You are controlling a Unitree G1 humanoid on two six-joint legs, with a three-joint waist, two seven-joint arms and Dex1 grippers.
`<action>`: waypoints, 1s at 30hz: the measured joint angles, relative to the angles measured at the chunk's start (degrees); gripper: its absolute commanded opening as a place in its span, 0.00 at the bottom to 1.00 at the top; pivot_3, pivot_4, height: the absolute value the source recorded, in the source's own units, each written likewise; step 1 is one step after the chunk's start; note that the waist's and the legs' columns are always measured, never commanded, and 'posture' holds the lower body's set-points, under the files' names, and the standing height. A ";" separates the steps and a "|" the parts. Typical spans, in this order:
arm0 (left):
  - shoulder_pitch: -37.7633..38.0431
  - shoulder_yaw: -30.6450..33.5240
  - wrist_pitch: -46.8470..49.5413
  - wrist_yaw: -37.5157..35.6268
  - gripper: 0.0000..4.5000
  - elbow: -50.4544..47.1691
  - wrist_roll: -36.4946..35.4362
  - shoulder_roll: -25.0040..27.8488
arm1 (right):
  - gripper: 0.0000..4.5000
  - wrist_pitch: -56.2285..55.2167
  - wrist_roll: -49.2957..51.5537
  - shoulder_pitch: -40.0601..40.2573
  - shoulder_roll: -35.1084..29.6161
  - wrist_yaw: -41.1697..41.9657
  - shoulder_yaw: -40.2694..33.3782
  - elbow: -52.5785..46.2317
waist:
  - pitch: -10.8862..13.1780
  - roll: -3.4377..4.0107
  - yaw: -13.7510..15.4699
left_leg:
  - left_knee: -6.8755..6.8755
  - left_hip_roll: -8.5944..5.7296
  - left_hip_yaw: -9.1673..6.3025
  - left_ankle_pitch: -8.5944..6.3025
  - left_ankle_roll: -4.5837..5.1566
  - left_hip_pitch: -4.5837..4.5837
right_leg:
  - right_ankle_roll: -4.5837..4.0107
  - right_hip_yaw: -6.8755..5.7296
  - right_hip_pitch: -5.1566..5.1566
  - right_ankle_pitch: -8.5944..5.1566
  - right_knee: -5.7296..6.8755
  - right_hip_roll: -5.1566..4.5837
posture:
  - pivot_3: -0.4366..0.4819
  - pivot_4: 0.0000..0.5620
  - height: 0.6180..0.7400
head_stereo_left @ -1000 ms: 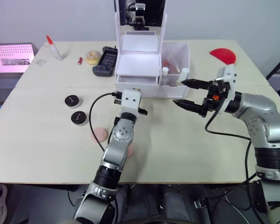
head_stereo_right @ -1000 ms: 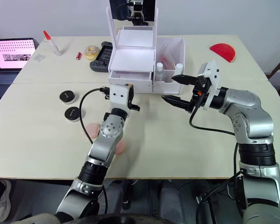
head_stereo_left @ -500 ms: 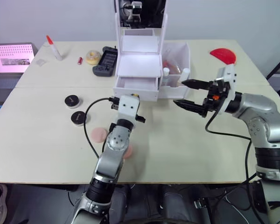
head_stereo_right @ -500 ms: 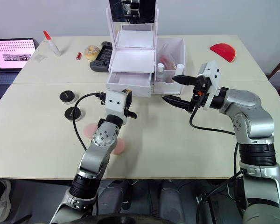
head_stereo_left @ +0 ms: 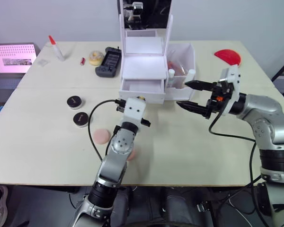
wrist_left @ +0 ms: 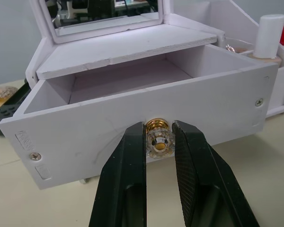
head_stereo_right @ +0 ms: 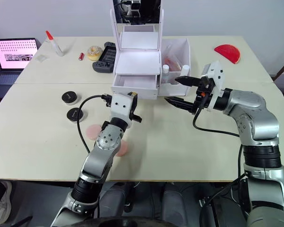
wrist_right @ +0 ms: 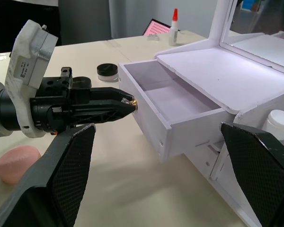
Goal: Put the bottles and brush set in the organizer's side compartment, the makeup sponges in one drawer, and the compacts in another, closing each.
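Lying at the far left of the table [head_stereo_left: 38, 156], beyond its edge, a laptop [head_stereo_left: 14, 57] shows a pink screen, and a thin white tube with a red tip [head_stereo_left: 55, 47] lies near it. The two black compacts [head_stereo_left: 75, 101] sit on the left part of the table, one just behind the other [head_stereo_left: 80, 118], apart from each other. A pink makeup sponge [head_stereo_left: 102, 136] lies just right of the nearer compact, and a second one [head_stereo_left: 130, 153] peeks out from under the left arm. Further back, a small red item [head_stereo_left: 82, 60], a yellowish ring [head_stereo_left: 95, 57] and a black handheld device [head_stereo_left: 109, 61] rest beside the organizer [head_stereo_left: 144, 66].

The left gripper [wrist_left: 159, 142] holds the clear, gold-based knob [wrist_left: 159, 137] of the organizer's drawer [wrist_left: 132, 118], its two black fingers [wrist_left: 128, 184] closed against the knob's sides. The drawer stands pulled part way out, and its inside looks bare. The mirror [head_stereo_left: 145, 13] rises upright behind it.

To the right of the drawers, the side compartment [head_stereo_left: 187, 52] holds the two white-capped bottles [head_stereo_left: 171, 75] near its lowered front wall, with something reddish behind them.

The right gripper [head_stereo_left: 195, 96] hovers just right of that compartment, above the table, its fingers spread wide and holding nothing. A red dome-shaped object [head_stereo_left: 228, 56] lies at the far right rear of the table.
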 measured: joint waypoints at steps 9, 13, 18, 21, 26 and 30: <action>-0.48 -1.30 -0.85 0.00 0.06 1.05 0.49 -0.08 | 1.00 0.91 0.54 0.15 -0.03 0.00 0.00 -1.08 | 0.00 0.00 1.04 | 0.02 0.00 0.01 0.00 0.00 -0.01 | -0.02 0.00 0.00 -0.01 -0.02 0.00 | 0.48 0.27 0.98; -0.48 -1.29 -0.95 0.00 0.06 1.06 0.48 -0.08 | 1.00 1.16 0.54 0.15 -0.03 -0.04 0.00 -1.17 | 0.00 0.00 1.03 | 0.02 0.00 0.02 0.00 0.00 -0.01 | -0.05 0.00 0.00 -0.03 -0.02 0.00 | 0.48 0.27 0.98; -0.58 -3.12 -2.08 -2.50 0.60 0.40 0.46 0.05 | 1.00 1.44 0.54 0.15 -0.02 -0.15 0.00 -1.44 | 0.00 0.00 0.87 | 0.02 0.01 0.03 0.00 0.00 -0.02 | -0.08 0.00 0.00 -0.04 -0.03 0.00 | 0.48 0.27 0.98; -0.29 -4.40 -2.58 -4.76 0.95 -1.44 0.34 0.44 | 1.00 1.47 0.58 0.16 -0.01 -0.33 0.00 -1.95 | 0.00 0.01 0.59 | 0.00 0.05 0.04 0.00 0.00 0.00 | -0.18 0.00 -0.02 -0.09 -0.03 0.01 | 0.48 0.27 0.98; 0.11 -5.25 -2.68 -7.07 0.98 -2.44 0.36 1.20 | 1.00 1.47 0.59 0.20 -0.01 -0.54 0.00 -1.95 | -0.01 0.02 -0.41 | -0.01 0.05 0.02 0.00 0.00 0.01 | -0.17 0.00 -0.02 -0.09 -0.02 0.01 | 0.48 0.27 0.98; 0.16 -5.01 -2.48 -8.31 0.98 -3.80 0.35 2.17 | 1.00 1.47 0.59 0.19 0.06 -0.72 0.00 -1.95 | -0.01 0.02 -0.47 | -0.02 0.05 0.01 0.00 0.00 0.01 | -0.14 0.00 -0.03 -0.07 -0.01 0.01 | 0.48 0.27 0.98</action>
